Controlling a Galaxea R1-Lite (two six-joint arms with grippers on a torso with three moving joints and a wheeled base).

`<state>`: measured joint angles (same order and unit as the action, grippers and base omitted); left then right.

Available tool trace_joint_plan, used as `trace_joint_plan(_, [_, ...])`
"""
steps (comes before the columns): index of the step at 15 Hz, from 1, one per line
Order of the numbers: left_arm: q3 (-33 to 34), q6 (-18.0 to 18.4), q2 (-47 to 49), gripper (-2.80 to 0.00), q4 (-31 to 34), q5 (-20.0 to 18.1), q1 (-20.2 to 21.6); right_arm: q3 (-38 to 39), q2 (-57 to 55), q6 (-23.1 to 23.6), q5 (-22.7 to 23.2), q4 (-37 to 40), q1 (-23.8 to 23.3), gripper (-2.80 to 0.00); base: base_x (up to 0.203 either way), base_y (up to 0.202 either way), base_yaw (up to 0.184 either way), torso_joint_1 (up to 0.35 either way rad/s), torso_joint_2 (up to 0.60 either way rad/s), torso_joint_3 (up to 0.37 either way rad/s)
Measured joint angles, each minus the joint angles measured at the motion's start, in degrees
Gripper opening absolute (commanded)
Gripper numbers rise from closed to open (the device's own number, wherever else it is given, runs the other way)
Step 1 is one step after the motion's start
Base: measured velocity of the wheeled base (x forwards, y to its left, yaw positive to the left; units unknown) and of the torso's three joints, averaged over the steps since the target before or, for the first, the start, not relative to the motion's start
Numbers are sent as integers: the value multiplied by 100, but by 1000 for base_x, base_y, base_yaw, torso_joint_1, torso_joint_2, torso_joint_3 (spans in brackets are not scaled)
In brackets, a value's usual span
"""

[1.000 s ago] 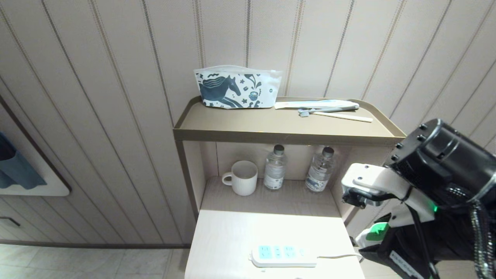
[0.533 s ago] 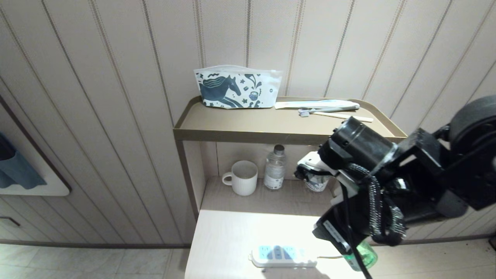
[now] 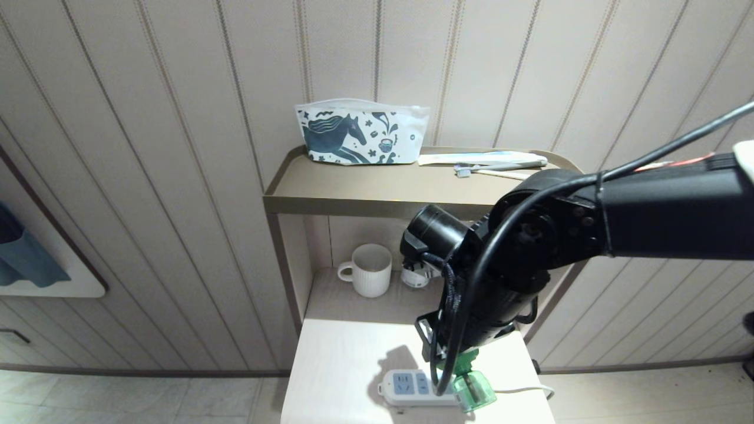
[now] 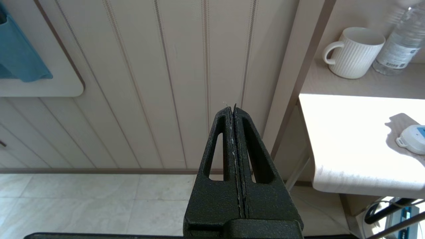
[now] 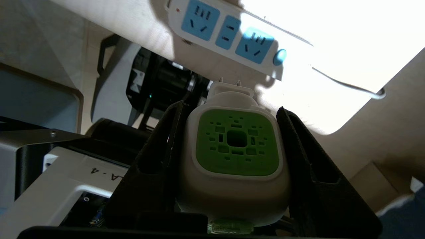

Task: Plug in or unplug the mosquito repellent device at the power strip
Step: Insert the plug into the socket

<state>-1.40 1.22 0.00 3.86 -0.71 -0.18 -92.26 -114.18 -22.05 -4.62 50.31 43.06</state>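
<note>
Right arm (image 3: 530,247) blocks both clear water bottles on the lower shelf; ribbed white mug (image 3: 366,269) remains visible. Pale wooden tabletop (image 3: 347,359) stands against striped panelled wall. Left gripper (image 4: 233,113) is parked off-table, fingers pressed together. Right gripper (image 5: 232,109) clamps the white-and-green mosquito repellent device (image 5: 236,156), prongs bare, just above the flat white power strip (image 5: 229,36). A second ago the arm hung off the table's right edge.

Mosquito repellent device (image 5: 236,156) between the right gripper (image 5: 232,114) jaws, its prongs pointing beyond the fingertips at the power strip (image 5: 229,33) just ahead on the table (image 5: 348,53), cord (image 5: 345,84) trailing off to one side
</note>
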Motion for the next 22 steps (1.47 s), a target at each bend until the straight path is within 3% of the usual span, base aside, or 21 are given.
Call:
trace_joint_plan(4, [0,1,0,-280,-1,2,0,-38,-337,58,378,3,-310,-280,0,0,0,0,0,0])
trace_joint_plan(18, [0,-1,0,-280,-3,0,2,3,-993,-344,416,-58,-602,-280,0,0,0,0,0,0])
trace_joint_plan(22, [0,2,0,-280,-3,2,2,299,-1046,-294,396,-533,-671,-280,0,0,0,0,0,0])
